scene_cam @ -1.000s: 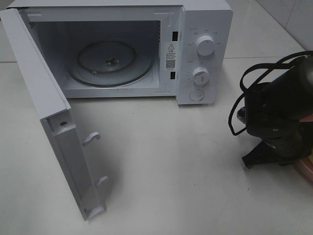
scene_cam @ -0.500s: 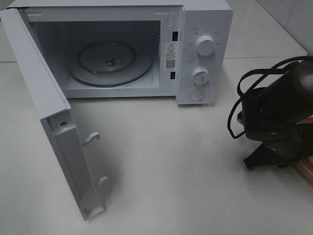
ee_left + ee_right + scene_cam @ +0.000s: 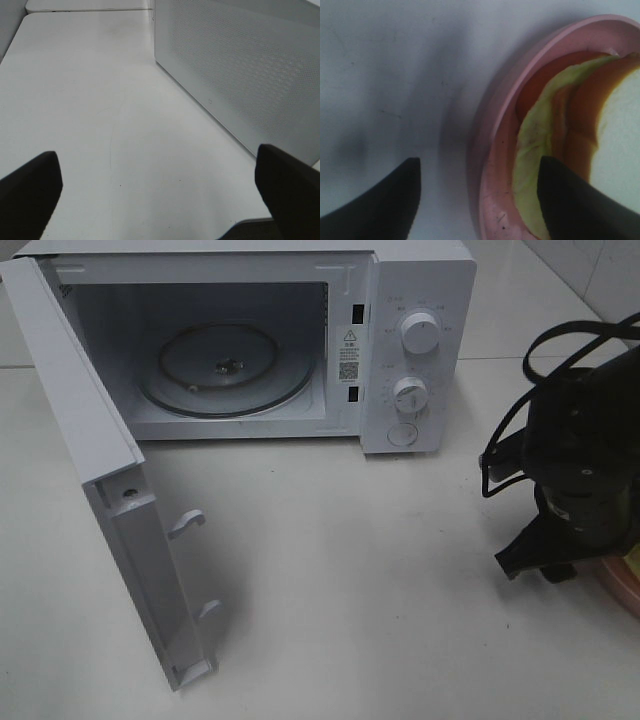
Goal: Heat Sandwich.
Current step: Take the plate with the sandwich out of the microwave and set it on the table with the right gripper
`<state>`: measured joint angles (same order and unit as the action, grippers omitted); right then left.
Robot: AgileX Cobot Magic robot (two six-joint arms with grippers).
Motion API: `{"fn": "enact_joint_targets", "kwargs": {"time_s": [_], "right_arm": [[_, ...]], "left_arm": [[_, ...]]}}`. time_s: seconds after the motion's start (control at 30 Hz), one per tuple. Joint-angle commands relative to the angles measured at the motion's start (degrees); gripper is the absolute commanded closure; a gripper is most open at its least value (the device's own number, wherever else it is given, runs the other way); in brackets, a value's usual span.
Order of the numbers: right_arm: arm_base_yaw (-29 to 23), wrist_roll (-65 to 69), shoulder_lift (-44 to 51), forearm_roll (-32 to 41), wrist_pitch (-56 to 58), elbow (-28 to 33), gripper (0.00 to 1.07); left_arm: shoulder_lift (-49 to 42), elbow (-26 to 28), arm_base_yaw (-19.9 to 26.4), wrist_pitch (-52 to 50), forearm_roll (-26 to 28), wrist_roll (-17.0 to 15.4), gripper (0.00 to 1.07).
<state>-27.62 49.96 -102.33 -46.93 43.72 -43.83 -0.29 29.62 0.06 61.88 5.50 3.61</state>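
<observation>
Sandwich (image 3: 580, 125) on pink plate (image 3: 495, 150), table's right edge | right claw (image 3: 477, 192) open, straddling plate rim, holding nothing | left claw (image 3: 160, 185) open, idle | advice: centre over bread, close gently | microwave (image 3: 420, 300) door open

My right arm (image 3: 580, 470) was matte black and bulky, with thin black cables (image 3: 505, 445) looping around it; both grippers' fingers (image 3: 30, 192) showed as blunt, dark, wedge-shaped tips.
</observation>
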Motion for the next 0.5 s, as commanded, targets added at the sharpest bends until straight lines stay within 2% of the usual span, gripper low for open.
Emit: {"fn": "enact_joint_targets", "kwargs": {"time_s": [0.03, 0.1, 0.17, 0.27, 0.37, 0.5], "right_arm": [[0.06, -6.02, 4.07, 2.29, 0.0, -0.06, 0.4], [0.06, -7.28, 5.1, 2.92, -0.06, -0.06, 0.38], [0.06, -11.46, 9.05, 4.58, -0.17, -0.06, 0.31], [0.06, -15.41, 13.18, 5.96, -0.34, -0.06, 0.26], [0.06, -17.7, 15.93, 6.65, -0.34, -0.06, 0.26], [0.0, -23.32, 23.95, 11.57, -0.34, -0.06, 0.28]], "left_arm": [[-0.29, 0.0, 0.06, -0.29, 0.29, -0.11, 0.09], [-0.29, 0.0, 0.06, -0.29, 0.29, -0.11, 0.09], [-0.29, 0.0, 0.06, -0.29, 0.29, -0.11, 0.09], [-0.29, 0.0, 0.06, -0.29, 0.29, -0.11, 0.09], [-0.29, 0.0, 0.06, -0.29, 0.29, -0.11, 0.09], [-0.29, 0.0, 0.06, -0.29, 0.29, -0.11, 0.09]]}}
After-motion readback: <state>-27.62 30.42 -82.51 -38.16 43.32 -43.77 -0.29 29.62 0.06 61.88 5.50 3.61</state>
